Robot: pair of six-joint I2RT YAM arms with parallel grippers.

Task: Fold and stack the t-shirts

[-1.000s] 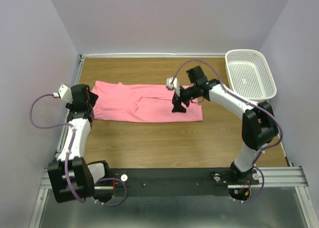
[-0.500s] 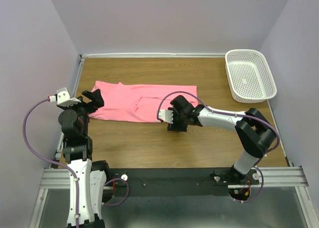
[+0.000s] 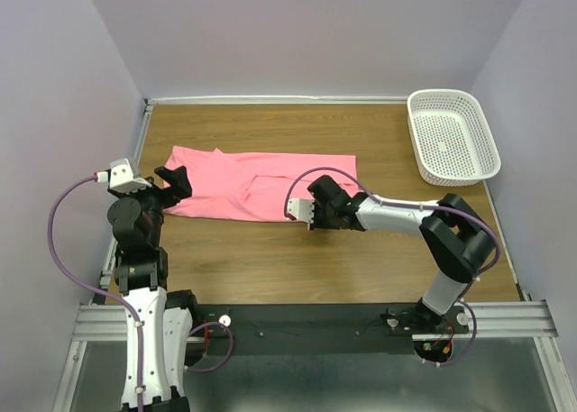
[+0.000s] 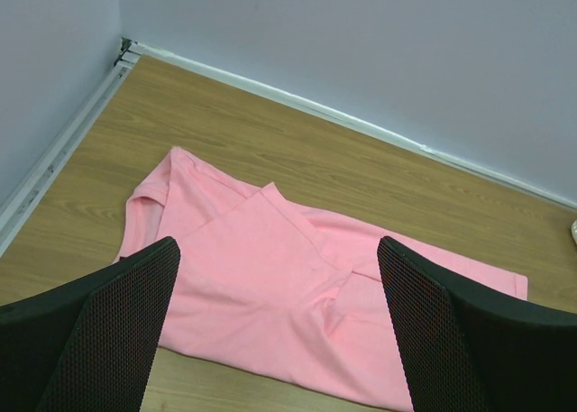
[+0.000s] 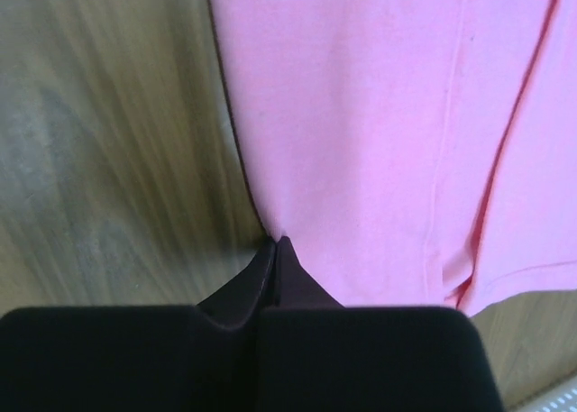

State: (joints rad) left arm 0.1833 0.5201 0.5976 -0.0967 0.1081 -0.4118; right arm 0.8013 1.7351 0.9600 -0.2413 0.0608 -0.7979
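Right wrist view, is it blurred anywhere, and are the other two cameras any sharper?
Right wrist view: the table at left is smeared, while the t-shirt seams are softer but readable. Left wrist view: sharp and evenly lit, with the mesh pads crisp. Top external view: sharp, evenly lit, only soft shadows.

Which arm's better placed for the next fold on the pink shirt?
Right, probably: the right gripper is shut on the t-shirt at its near edge; the left gripper hangs open near its left end.

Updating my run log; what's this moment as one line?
left gripper: open, at left end of t-shirt | right gripper: shut on its near edge
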